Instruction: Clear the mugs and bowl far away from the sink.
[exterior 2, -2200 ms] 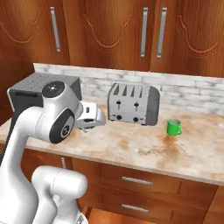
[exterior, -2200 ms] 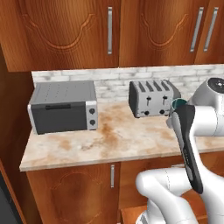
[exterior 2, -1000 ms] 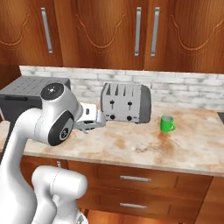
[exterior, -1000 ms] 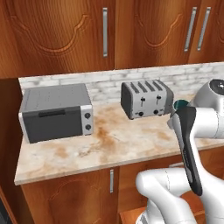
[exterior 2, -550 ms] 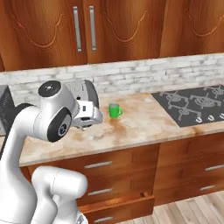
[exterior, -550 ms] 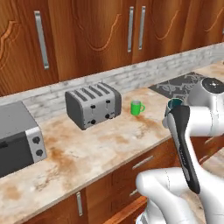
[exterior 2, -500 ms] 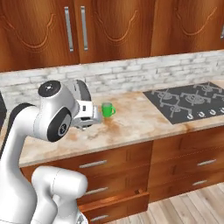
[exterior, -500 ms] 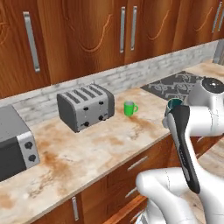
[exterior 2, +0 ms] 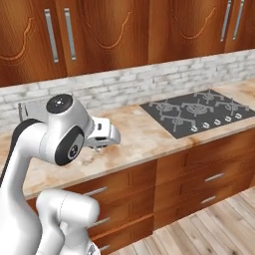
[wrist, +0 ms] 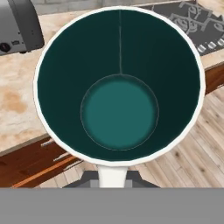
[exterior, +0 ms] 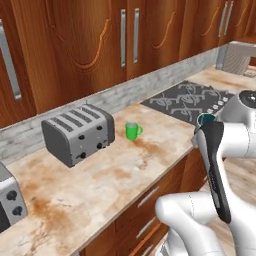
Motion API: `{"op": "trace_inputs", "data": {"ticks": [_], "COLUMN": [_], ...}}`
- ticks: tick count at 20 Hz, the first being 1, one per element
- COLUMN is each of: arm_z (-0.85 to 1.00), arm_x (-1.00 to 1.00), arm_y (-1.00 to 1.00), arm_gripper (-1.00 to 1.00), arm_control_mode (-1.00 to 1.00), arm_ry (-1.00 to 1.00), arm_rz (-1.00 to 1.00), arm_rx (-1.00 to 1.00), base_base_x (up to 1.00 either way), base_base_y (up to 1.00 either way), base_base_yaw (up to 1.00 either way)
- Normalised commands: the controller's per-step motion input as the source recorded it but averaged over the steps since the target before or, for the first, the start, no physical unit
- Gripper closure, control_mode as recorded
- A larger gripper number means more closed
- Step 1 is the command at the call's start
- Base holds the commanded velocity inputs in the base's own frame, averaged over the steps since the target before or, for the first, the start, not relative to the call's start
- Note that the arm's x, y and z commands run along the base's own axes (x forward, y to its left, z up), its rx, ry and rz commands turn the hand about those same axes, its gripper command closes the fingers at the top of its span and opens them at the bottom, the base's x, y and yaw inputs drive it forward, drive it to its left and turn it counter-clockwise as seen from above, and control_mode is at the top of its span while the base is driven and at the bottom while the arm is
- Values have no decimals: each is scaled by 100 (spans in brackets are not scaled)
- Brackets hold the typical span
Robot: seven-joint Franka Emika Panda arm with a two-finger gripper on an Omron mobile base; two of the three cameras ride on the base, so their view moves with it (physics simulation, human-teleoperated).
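One green mug (exterior: 132, 130) stands beside the toaster (exterior: 78, 132), stove (exterior: 192, 97) beyond.

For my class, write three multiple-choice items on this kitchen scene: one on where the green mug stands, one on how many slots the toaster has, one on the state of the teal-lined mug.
1. Where is the green mug?
A. On the counter between the toaster and the cooktop
B. On top of the toaster
C. On the floor

2. How many slots does the toaster have?
A. Two
B. Four
C. Six

3. The teal-lined mug is:
A. Full of coffee
B. Lying broken
C. Empty, right in front of the hand camera

Answers:
1 A: it stands on the counter, right of the toaster, left of the cooktop.
2 B: four slots show on top.
3 C: its bare teal bottom shows.
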Motion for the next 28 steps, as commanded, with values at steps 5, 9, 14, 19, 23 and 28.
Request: {"op": "trace_inputs", "data": {"ticks": [5, 9, 14, 19, 23, 28], "arm_z": [0, 0, 0, 0, 0, -35], "arm_x": [0, 0, 0, 0, 0, 12], "arm_y": [0, 0, 0, 0, 0, 2], "arm_gripper": [100, 100, 100, 100, 100, 100], "arm_control_mode": [100, 100, 100, 100, 100, -100], "arm_ry": [0, 0, 0, 0, 0, 0], "arm_rz": [0, 0, 0, 0, 0, 26], "arm_rx": [0, 0, 0, 0, 0, 18], "base_base_x": [94, 73, 39, 36, 37, 8], "base_base_y": [33, 33, 10, 0, 0, 0], "base_base_yaw": [2, 7, 14, 37, 39, 8]}}
